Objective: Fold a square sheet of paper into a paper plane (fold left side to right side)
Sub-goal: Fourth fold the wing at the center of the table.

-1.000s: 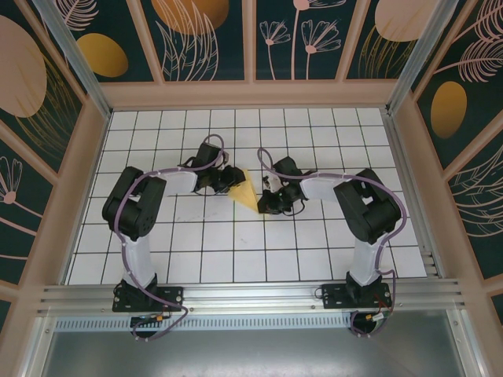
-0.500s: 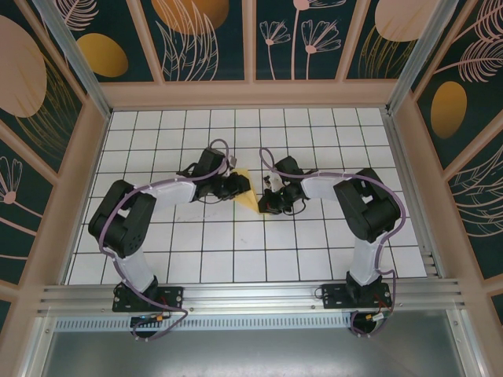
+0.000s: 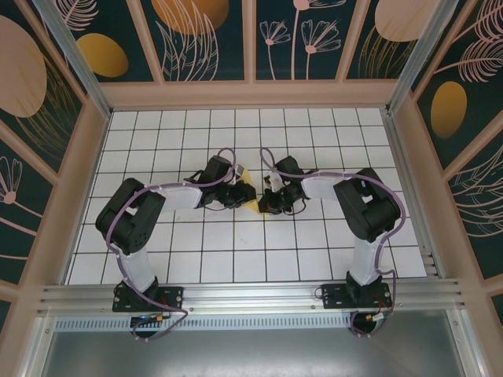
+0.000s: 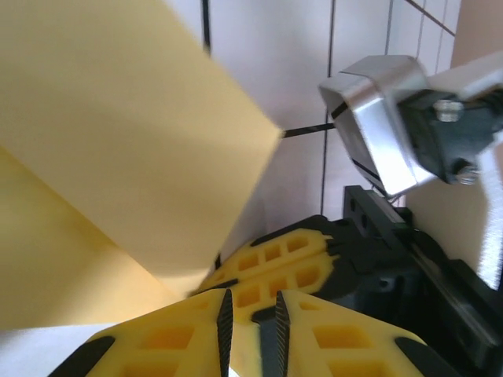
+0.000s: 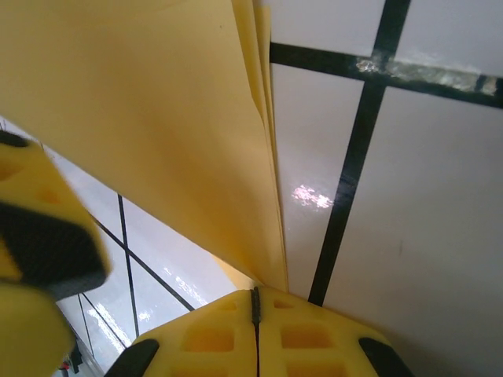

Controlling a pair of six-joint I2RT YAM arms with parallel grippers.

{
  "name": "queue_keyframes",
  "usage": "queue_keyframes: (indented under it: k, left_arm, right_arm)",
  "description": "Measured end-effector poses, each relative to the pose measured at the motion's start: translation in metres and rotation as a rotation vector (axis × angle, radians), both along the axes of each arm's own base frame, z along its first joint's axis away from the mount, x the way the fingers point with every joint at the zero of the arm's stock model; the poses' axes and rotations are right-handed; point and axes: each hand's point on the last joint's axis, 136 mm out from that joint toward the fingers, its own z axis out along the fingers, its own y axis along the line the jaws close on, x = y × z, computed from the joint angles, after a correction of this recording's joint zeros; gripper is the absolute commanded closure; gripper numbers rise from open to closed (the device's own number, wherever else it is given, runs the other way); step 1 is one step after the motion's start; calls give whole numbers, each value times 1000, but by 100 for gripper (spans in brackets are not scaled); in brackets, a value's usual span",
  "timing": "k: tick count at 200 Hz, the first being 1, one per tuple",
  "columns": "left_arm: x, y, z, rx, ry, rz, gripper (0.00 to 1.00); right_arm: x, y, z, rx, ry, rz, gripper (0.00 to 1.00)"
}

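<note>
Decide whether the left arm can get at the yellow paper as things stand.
Probably yes: the yellow paper sits right before the left tool, nothing between, held by the right tool.

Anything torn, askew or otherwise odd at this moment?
Nothing serious. The yellow paper is folded, and the shut right gripper pinches it at one edge so that it angles up from the table. Its layers fan slightly apart along one edge instead of lying flush. No tear shows.

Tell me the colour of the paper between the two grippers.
Plain yellow; the paper shows best in the right wrist view.
</note>
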Motion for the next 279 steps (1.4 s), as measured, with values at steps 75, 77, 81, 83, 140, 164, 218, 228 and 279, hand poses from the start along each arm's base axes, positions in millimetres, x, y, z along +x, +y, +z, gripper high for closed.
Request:
queue_keyframes:
  k: [75, 77, 81, 83, 140, 164, 218, 228, 279]
  left_arm:
    - [12, 0, -20, 60, 11, 15, 75]
    - [13, -1, -20, 61, 10, 16, 75]
    - [15, -1, -20, 61, 6, 16, 75]
    - [16, -2, -20, 62, 3, 16, 75]
    - [19, 0, -31, 93, 6, 23, 75]
    - [20, 1, -32, 105, 7, 26, 75]
    - [27, 9, -33, 118, -4, 41, 76]
    - [30, 13, -33, 121, -7, 48, 76]
    - [57, 37, -34, 144, -18, 101, 75]
  right_arm:
    - [0, 0, 0, -1, 3, -2, 91]
    - [0, 0, 0, -1, 3, -2, 91]
    - [0, 0, 0, -1, 3, -2, 91]
    - [0, 0, 0, -1, 3, -2, 91]
    - [0, 0, 0, -1, 3, -2, 92]
    - [0, 0, -1, -3, 2, -3, 92]
    - [0, -1, -1, -5, 2, -3, 92]
    - [0, -1, -1, -6, 2, -3, 92]
    - [0, -1, -1, -6, 3, -4, 92]
